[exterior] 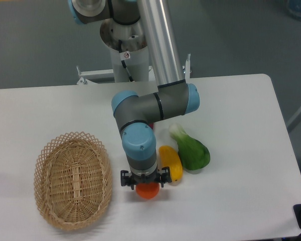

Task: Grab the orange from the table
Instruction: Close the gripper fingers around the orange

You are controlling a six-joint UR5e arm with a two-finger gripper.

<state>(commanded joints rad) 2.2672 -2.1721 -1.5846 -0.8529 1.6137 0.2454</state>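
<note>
The orange (148, 191) lies on the white table (241, 100) near its front edge, and only its lower half shows. My gripper (144, 184) hangs straight down over the orange, covering its upper part. The black finger links (124, 178) stick out wide on both sides of the wrist, so the jaws stand open astride the fruit. The fingertips are hidden under the wrist, and I cannot tell if they touch the orange.
A yellow-orange elongated vegetable (171, 161) lies just right of the gripper, touching a green leafy vegetable (193, 150). A woven oval basket (72, 179) sits at the front left. The arm's base (125, 45) stands behind the table's far edge.
</note>
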